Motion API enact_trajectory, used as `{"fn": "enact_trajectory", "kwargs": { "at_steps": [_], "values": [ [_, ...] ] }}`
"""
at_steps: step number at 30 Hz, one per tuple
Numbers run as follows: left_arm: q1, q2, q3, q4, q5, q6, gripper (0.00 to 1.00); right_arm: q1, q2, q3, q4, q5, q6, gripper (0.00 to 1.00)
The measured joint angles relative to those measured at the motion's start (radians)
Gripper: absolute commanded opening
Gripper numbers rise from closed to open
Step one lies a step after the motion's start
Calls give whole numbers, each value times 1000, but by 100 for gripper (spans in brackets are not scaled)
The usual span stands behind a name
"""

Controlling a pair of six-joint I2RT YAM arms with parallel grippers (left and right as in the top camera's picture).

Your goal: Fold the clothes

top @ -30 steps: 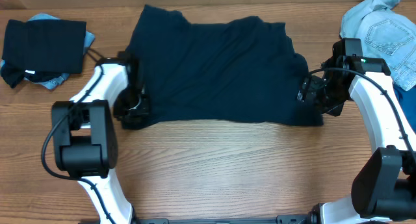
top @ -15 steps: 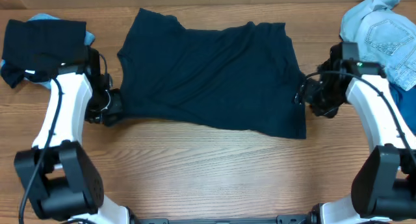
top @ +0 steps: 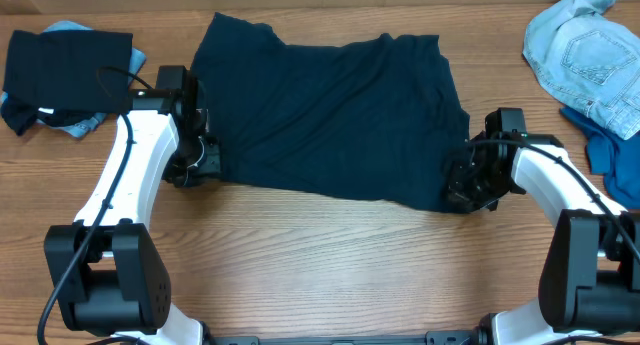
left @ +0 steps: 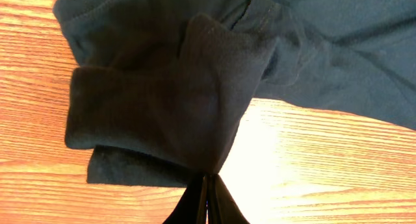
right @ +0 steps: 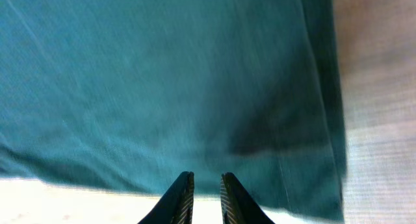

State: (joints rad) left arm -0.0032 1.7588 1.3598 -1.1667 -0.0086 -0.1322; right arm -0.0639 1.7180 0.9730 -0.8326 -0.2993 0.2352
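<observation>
Wooden table [top: 320, 275] before you holds the navy shirt [top: 330, 115] spread mid-frame, left gripper [top: 203, 165] clamped on its lower-left corner, right gripper [top: 463, 191] at its lower-right corner, where you cannot tell its grip.

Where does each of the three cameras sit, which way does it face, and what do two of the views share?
Overhead: above the table, looking straight down at the dark shirt; left arm and right arm show.
Left wrist: on the left arm, looking along the left gripper, shut on a bunched shirt corner.
Right wrist: on the right arm, looking past the right gripper at flat, blurred shirt cloth.
Shared: both wrist views show the shirt's edge against the table.
</observation>
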Motion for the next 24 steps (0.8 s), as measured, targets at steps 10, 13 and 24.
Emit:
{"fn": "enact_trajectory", "kwargs": {
  "at_steps": [10,13,24],
  "values": [
    [0,0,0,-16,-9,-1,4,0,2,-35,66,30,0,6],
    [0,0,0,-15,-12,-1,4,0,0,-73,60,53,8,4],
    [18,0,0,-24,-14,-1,4,0,-62,-150,71,71,152,4]
  ]
}}
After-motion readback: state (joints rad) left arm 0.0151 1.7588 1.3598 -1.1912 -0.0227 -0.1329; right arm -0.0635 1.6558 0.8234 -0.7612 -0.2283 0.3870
